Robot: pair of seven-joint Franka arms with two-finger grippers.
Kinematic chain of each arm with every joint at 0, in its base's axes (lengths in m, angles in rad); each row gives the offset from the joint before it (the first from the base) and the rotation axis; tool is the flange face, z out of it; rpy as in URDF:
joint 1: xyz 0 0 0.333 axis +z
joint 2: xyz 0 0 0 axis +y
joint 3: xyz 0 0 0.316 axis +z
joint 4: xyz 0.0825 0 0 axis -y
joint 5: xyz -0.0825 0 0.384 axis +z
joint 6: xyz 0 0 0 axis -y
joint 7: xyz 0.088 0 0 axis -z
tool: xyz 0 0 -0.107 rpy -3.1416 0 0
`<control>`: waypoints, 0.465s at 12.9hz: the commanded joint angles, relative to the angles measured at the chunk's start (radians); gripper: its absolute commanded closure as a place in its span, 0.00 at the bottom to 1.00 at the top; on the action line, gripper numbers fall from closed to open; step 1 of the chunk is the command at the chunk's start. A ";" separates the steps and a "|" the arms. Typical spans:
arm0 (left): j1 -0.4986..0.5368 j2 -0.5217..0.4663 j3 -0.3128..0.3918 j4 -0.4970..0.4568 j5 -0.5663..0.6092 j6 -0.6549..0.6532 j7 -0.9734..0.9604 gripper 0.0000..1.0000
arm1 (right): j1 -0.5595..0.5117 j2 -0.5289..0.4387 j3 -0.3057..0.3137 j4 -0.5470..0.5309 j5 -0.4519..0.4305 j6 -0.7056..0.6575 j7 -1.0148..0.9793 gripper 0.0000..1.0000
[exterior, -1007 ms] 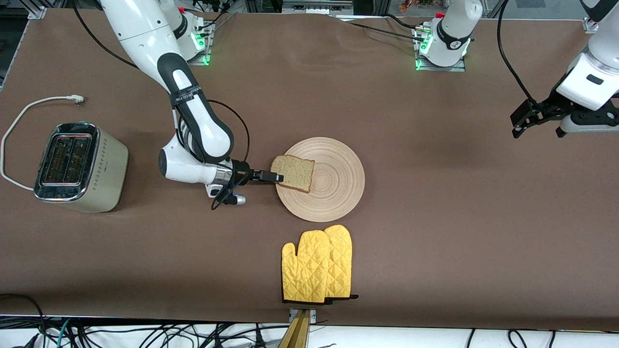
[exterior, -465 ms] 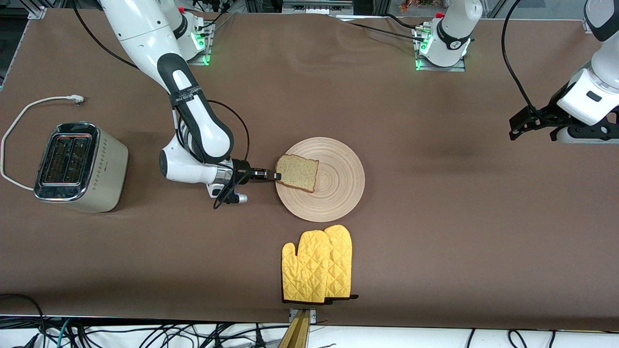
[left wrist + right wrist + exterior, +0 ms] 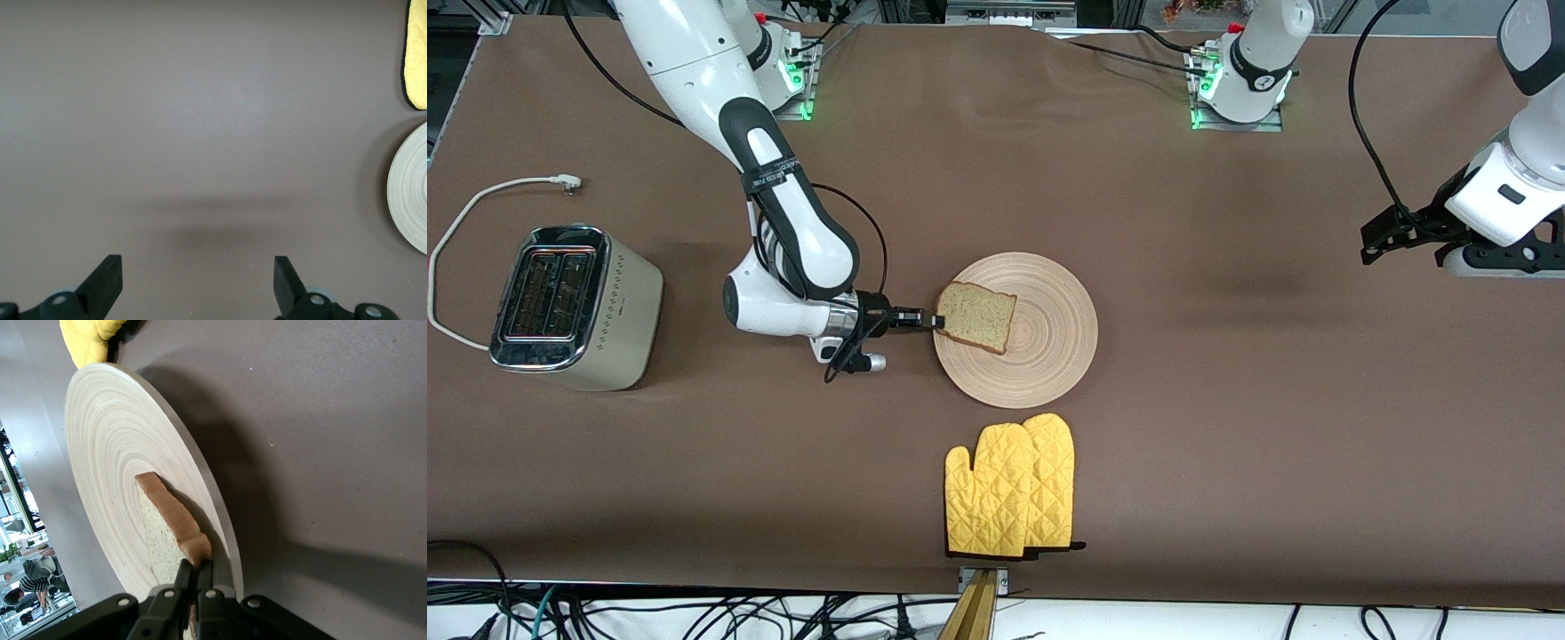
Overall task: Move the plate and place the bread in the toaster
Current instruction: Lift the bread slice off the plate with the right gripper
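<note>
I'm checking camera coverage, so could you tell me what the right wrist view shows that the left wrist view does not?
Only the right wrist view shows the bread, pinched at its crust by the right gripper over the plate. Only the left wrist view shows the left gripper, fingers spread over bare table. Both show part of the plate, a yellow mitt and the brown table.

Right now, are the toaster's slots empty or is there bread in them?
Empty. The front view looks down into both slots of the toaster and shows only bare wire racks. The bread is over the plate, pinched by the right gripper.
</note>
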 commanded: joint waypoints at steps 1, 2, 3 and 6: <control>-0.006 0.023 0.000 0.044 0.016 -0.009 0.015 0.00 | 0.000 -0.033 -0.003 0.004 -0.001 -0.010 0.009 1.00; -0.001 0.023 0.005 0.049 0.005 -0.009 0.014 0.00 | 0.000 -0.049 -0.006 0.012 -0.046 -0.022 0.043 1.00; -0.001 0.024 0.006 0.052 0.000 -0.009 0.011 0.00 | -0.007 -0.069 -0.015 0.025 -0.119 -0.059 0.102 1.00; -0.003 0.026 0.006 0.052 0.002 -0.009 0.011 0.00 | -0.009 -0.123 -0.115 0.126 -0.354 -0.276 0.254 1.00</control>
